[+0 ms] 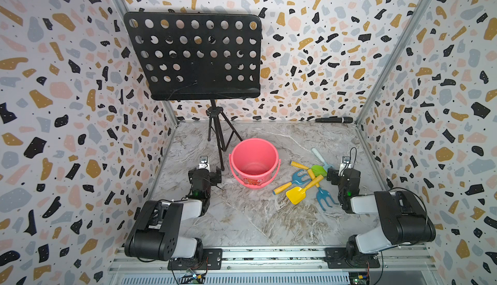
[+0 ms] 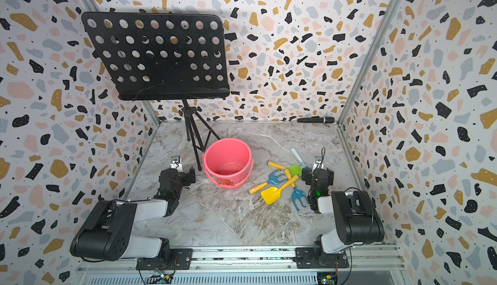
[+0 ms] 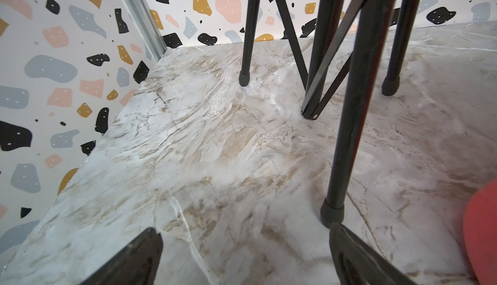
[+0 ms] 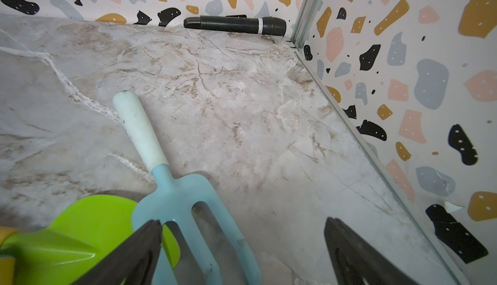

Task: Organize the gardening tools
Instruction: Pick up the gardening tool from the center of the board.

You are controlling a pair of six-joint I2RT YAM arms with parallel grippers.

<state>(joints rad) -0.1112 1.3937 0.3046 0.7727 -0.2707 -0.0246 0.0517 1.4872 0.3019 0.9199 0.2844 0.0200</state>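
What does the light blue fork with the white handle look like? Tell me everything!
The fork looks like smooth plastic: a pale blue head with three flat prongs and a round white handle, slightly smudged. It lies flat on the marble table, its head over the edge of the green spade. A finger of the open right gripper hides part of one prong.

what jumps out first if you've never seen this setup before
The big black perforated music stand towers at the back left of the marble table, against loud terrazzo-patterned walls. Next comes the empty pink bucket standing mid-table. Just to its right lies a bright, crisscrossed heap of gardening tools, with a blue fork nearest the front.
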